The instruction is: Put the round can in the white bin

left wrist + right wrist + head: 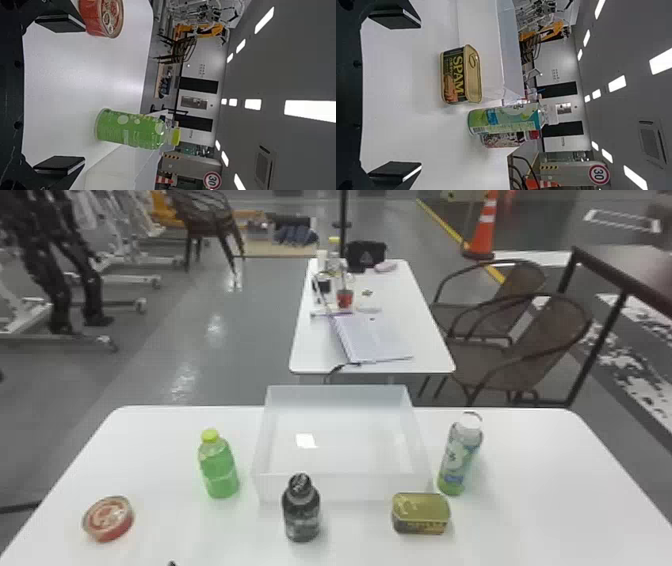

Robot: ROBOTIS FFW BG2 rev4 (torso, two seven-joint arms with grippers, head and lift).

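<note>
Red-sided and squat, the round can (107,518) sits flat on the smooth white table (530,470) at the robot's left, a ring pull on its patterned lid. Well apart from it is the white bin (350,489), a rectangular box of translucent plastic; a clear green bottle (218,470) stands between them. A glossy dark bottle (301,515) and a gold-lidded, round-cornered tin (420,514) are near the bin's front wall, a slim labelled bottle (459,457) beside its right. The left gripper (172,563) and right gripper (419,97) have their flat black fingers spread wide apart.
</note>
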